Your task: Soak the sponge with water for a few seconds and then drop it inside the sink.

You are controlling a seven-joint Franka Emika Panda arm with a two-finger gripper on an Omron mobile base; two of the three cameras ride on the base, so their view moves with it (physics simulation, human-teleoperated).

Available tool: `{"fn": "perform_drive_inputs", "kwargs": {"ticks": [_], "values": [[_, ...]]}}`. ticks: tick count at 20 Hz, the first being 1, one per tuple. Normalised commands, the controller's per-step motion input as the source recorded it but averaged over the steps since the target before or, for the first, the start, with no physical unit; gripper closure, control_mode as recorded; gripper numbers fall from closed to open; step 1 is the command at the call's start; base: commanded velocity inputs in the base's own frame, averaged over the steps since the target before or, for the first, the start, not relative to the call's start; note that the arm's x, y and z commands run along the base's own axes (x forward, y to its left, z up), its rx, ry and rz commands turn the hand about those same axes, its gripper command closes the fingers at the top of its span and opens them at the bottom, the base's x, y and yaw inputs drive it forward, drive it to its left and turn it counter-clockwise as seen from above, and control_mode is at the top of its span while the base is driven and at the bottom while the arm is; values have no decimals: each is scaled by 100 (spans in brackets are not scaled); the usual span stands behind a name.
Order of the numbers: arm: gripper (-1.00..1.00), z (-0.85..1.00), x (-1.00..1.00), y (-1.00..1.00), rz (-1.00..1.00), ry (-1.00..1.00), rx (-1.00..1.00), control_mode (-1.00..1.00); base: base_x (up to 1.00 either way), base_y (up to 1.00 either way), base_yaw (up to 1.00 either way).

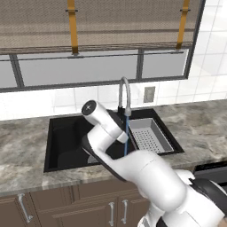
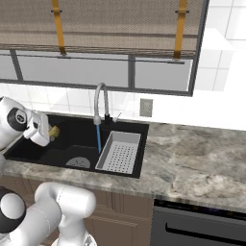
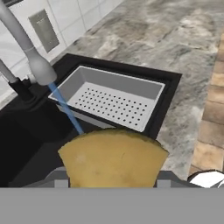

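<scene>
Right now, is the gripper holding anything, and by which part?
Yes: the gripper is shut on the sponge, gripping its near end; the rest juts forward over the sink.

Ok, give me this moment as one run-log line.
phase: soak | gripper: jaws shut on sponge | position: over sink, beside the water | faucet: running | drainer tray: in sink, right side

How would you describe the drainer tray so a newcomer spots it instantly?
Start at the black sink set into the marbled counter under the window. Beneath the curved silver faucet, look at the basin's right end: the drainer tray sits there, just right of the blue water. It is the light grey rectangular insert with a floor full of small holes, unlike the black basin around it.
</scene>
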Motion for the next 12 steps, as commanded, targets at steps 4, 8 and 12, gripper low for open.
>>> {"fn": "perform_drive_inputs", "kwargs": {"ticks": [4, 8, 12], "values": [[100, 0, 2, -12, -10, 0, 0, -100, 0, 0, 0], [100, 0, -1, -16, -10, 0, 0, -100, 0, 0, 0], [100, -1, -5, -29, -8, 0, 0, -100, 0, 0, 0]]}}
